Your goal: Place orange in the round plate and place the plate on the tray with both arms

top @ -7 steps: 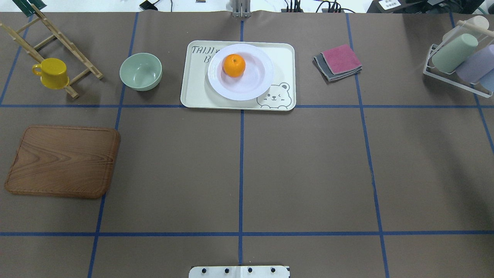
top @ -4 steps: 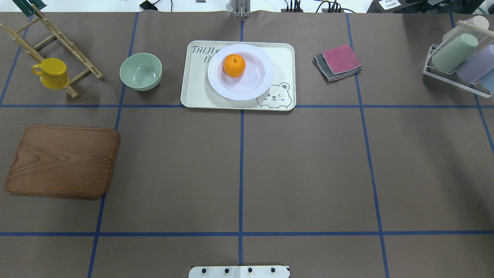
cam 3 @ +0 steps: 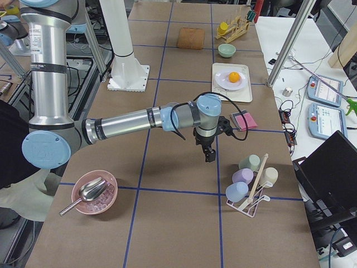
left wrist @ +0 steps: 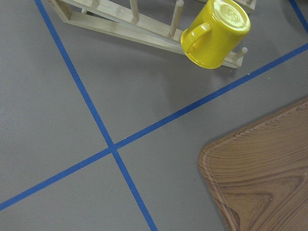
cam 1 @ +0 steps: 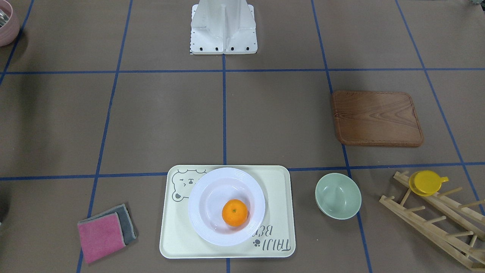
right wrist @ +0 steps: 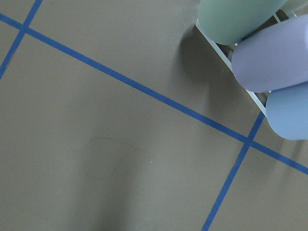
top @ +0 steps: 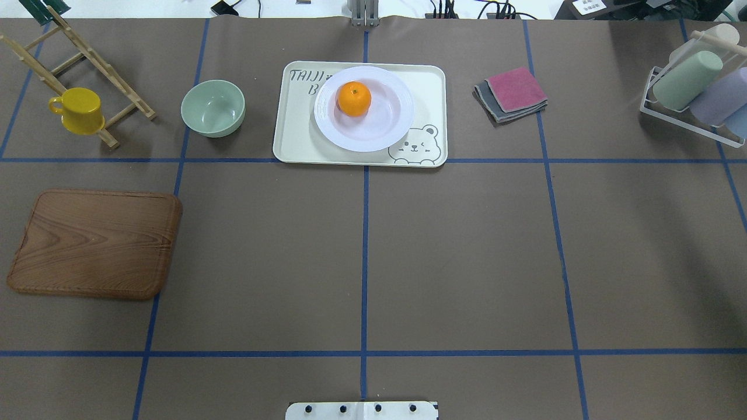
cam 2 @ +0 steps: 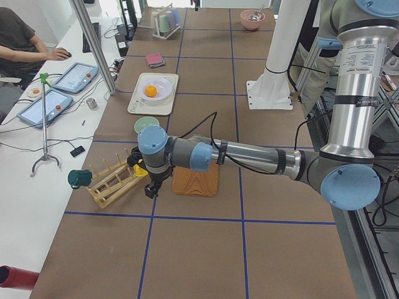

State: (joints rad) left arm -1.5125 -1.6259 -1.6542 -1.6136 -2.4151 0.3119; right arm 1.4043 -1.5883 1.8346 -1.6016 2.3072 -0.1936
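We find the orange (top: 353, 98) in the plate (top: 365, 146) on the tray (top: 292, 140), as tasked; left pincer (cam 2: 151, 190) and right pincer (cam 3: 209, 156): both are open.

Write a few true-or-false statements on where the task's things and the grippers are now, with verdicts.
1. The orange lies in the round plate. True.
2. The plate stands off the tray. False: it stands on it.
3. The green bowl is empty. True.
4. A gripper holds the plate's rim. False: the left gripper hangs by the wooden rack and the right gripper by the cup stand, both away from the plate.
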